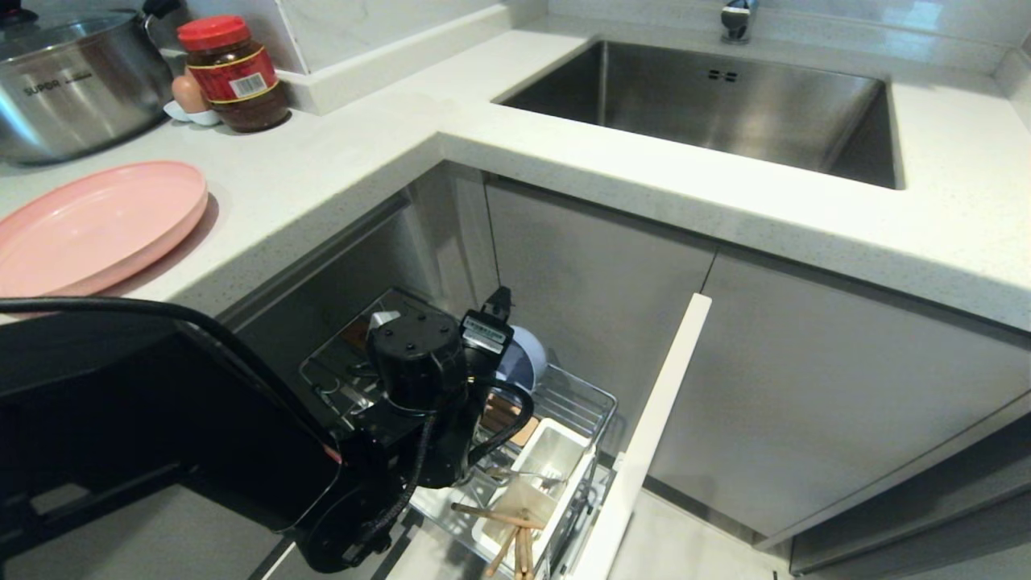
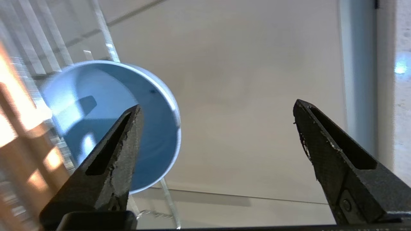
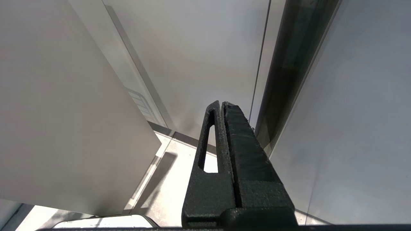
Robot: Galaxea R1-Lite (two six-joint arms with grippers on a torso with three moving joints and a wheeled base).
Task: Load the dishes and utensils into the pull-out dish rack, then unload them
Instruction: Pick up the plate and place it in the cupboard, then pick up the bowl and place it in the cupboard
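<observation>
The left tool (image 2: 218, 134) is hovering over the pull-out dish rack (image 1: 580, 403), fingers spread wide apart and empty; the blue bowl (image 2: 106, 125) is standing on edge at its five o'clock. The pink plate (image 1: 97, 225) is lying on the table (image 1: 338, 169). The right tool (image 3: 223, 106) is pressed together.

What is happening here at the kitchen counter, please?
The robot is working at the pull-out dish rack under the counter. Its left claw is open beside the blue bowl standing on edge in the rack, gripping nothing. Chopsticks sit in a utensil cup. The pink plate lies on the countertop. The right claw is shut.
</observation>
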